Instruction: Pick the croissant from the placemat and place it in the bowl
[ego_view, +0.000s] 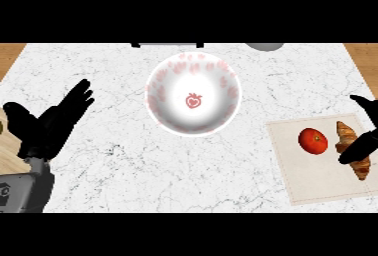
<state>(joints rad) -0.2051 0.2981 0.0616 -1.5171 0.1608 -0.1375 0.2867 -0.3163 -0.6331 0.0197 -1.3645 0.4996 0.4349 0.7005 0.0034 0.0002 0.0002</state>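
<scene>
White marble counter (184, 170): white bowl (193, 93) with red strawberry print, centre. Beige placemat (314, 187), right: red tomato (313, 141), croissant (347, 140) beside it. Right hand (363, 142) over croissant. Left hand (48, 122) open, left edge.

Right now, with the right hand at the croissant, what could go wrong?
1. The tomato lies just beside the croissant on the placemat; the right hand may nudge it and make it roll.
2. The fingers cross only the croissant's middle, so it might tilt when lifted.
3. The bowl sits well to the left; the croissant could slip on the way.
</scene>
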